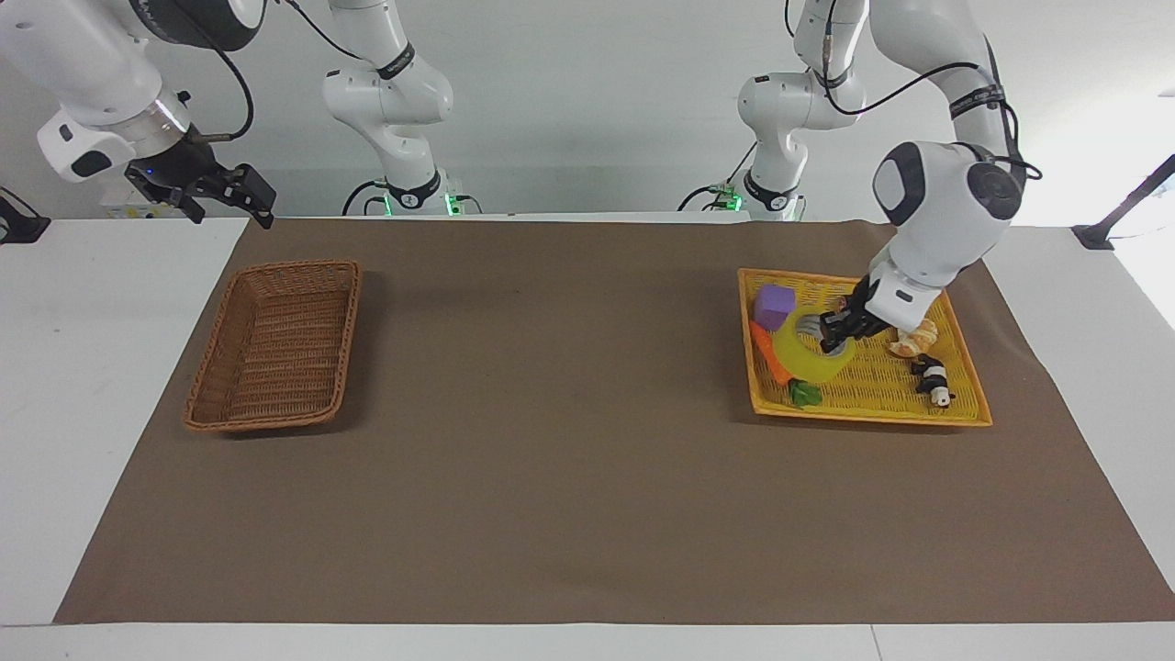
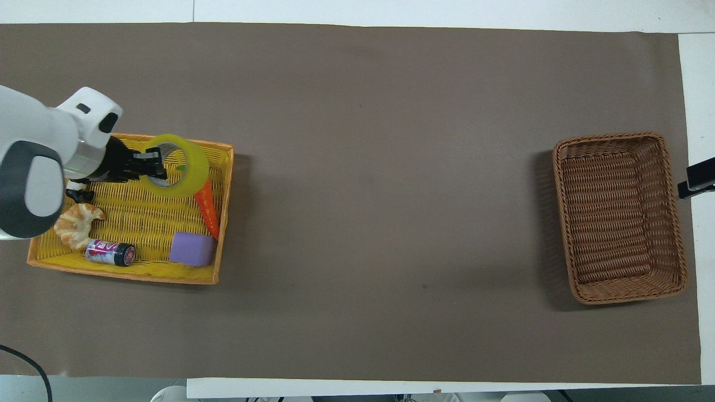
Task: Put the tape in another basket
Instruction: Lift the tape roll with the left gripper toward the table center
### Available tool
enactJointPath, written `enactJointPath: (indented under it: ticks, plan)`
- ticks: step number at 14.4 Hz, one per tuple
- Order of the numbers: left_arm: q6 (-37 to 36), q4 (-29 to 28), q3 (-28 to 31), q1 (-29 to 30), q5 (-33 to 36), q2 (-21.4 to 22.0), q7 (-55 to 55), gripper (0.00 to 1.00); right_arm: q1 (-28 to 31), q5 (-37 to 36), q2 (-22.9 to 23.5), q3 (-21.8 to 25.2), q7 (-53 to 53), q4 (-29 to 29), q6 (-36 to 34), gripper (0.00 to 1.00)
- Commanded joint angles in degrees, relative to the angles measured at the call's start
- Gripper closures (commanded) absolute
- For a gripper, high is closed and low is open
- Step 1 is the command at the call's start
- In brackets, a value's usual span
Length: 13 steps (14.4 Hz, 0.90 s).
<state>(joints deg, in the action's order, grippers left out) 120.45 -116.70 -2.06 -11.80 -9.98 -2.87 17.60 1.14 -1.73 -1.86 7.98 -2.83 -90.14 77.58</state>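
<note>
The left gripper (image 1: 833,338) has its fingers (image 2: 149,165) clamped on the rim of the wide roll of translucent yellow packing tape (image 1: 808,357), one finger inside the whitish core. The roll hangs tilted in the air, clear of the weave, over the flat bright yellow woven tray (image 1: 959,408) at the left arm's end of the worktop. In that tray lie an orange toy carrot with green leaves (image 2: 207,205), a lilac foam block (image 2: 192,248), a croissant (image 2: 75,224), a small drink can on its side (image 2: 110,252) and a black-and-white animal figure (image 1: 934,379). Well apart from the tray, at the right arm's end, sits the rectangular brown wicker basket (image 1: 272,344). The right gripper (image 1: 213,195) waits raised near that basket, fingers spread apart.
</note>
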Motion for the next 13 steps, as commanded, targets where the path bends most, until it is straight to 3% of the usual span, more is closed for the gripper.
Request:
enactJointPath:
  ticks: [1,5,10,13]
  plan:
    - [3.99,1.3,0.83,-6.37,-3.28,-0.73,7.78,1.0,0.44,-0.29,-1.48,-0.42,-1.3,-1.71,0.64,0.0]
    - [7.53,2.78,0.66,-12.01,-7.95,-1.87,13.51,1.0,0.44,-0.29,-1.48,-0.42,-1.3,-1.71,0.64,0.0]
    - [-6.87,18.41,0.66,-16.93,-13.75,-5.22,19.03,1.0,0.87,-0.29,-1.48,-0.25,-0.95,-1.18,0.99,0.0]
    - [-7.15,18.71,0.75,-16.85,-13.58,-5.3,19.58,1.0,2.89,-0.21,-2.09,0.98,-1.82,-1.7,1.08,0.0]
